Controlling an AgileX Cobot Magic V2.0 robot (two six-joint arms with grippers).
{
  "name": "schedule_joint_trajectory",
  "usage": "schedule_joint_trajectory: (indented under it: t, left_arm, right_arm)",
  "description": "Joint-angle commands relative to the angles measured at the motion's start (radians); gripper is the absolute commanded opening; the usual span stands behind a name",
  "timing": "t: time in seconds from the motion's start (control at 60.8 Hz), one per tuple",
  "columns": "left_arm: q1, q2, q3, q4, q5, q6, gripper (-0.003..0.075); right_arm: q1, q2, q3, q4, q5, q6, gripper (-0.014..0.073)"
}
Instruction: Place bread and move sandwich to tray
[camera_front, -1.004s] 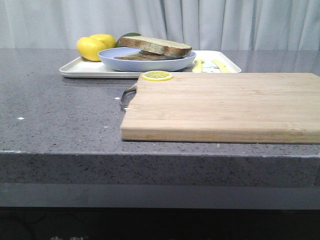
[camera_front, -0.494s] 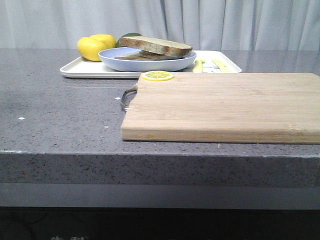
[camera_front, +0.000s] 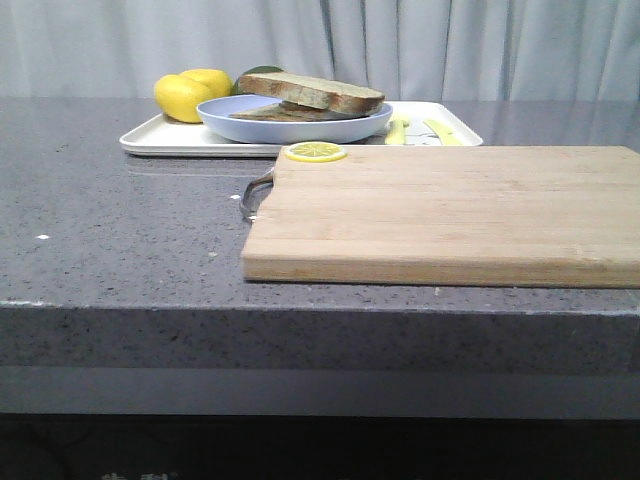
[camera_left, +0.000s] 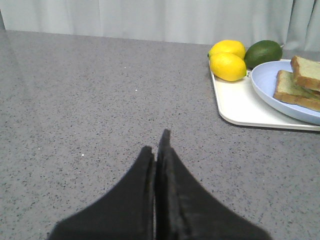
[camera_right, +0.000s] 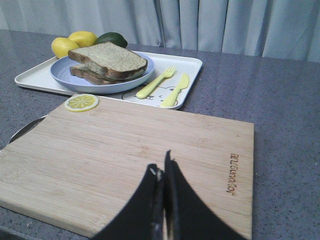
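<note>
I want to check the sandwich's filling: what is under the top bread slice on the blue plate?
Under the top bread slice lies a second slice, resting on the blue plate. Any filling between the two slices is covered and cannot be seen.

Only the gripper fingers of the robot are visible, and only in the two wrist views; the front view shows no part of the robot.

The left gripper (camera_left: 157, 150) has two black fingers (camera_left: 172, 195) with a matte, slightly rough surface. Each finger is wide at the base and becomes narrow to a pointed tip. One tip is a little longer than the other.

The right gripper (camera_right: 163, 167) has the same form: two black, tapered fingers (camera_right: 182, 210) with dull surface. Near the tip of one finger there is a small pale spot. No cables, screws or printed markings can be seen on either gripper.
</note>
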Motion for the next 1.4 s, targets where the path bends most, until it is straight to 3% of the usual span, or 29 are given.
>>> schedule_joint_trajectory:
  t: [0.0,0.691,0.84,1.169,1.383]
  left_arm:
    - [0.003,-0.064,0.014,-0.004,-0.098,-0.005,-0.002]
    - [0.003,-0.134,0.059,-0.004,-0.105,-0.005,-0.002]
    - [0.003,-0.227,0.175,-0.004,-0.191,-0.005,-0.002]
    - [0.003,-0.548,0.444,-0.076,-0.19,-0.005,-0.002]
    - [0.005,-0.549,0.504,-0.076,-0.215,-0.005,-0.002]
  right_arm:
    - [0.003,0.008,-0.028,0.0,-0.082,-0.001,-0.006]
    - [0.003,0.008,-0.028,0.0,-0.082,-0.001,-0.006]
    - [0.003,0.008,-0.028,0.0,-0.082,-0.001,-0.006]
    - [0.003,0.008,-0.028,0.0,-0.082,-0.001,-0.006]
    - [0.003,0.008,-0.028,0.0,-0.082,-0.001,-0.006]
